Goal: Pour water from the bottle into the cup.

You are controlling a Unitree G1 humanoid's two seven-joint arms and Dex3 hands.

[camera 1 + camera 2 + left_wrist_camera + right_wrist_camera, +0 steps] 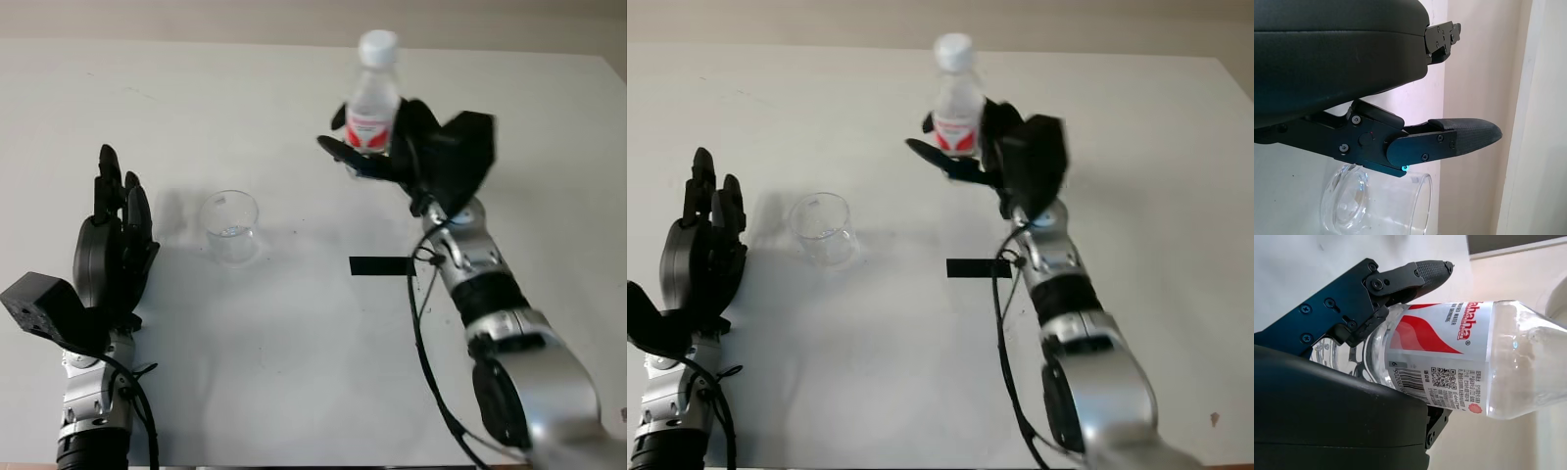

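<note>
the right hand [392, 157] is wrapped around the bottle [372, 103], with fingers [1415, 271] curled across the red and white label and the palm shell pressed to the other side of the body. the bottle is held upright and lifted off the counter [294, 372], its white cap [378, 43] apparently still on (whether it is screwed tight cannot be told). the walls are thin clear plastic, so some give under pressure is to be expected; a squeeze kept low on the labelled belly, where the hold is now, is judged safer than one near the soft shoulder. the bottle looks light, and how full it is cannot be read from these views. the smooth label may slip when the bottle is tipped, so a firm wrap is called for.

the cup [230, 225] stands upright on the counter, well apart from the bottle and toward the robot's left, with a black strip [382, 265] lying on the surface nearer the robot than either. the cup is clear and thin-walled, probably light enough to be nudged or toppled by a stream or a bump.

the left hand [113, 245] is open, holding nothing, just beside the cup on its far-left side; a fingertip [1469, 134] is seen close above the cup's rim in the wrist view.
</note>
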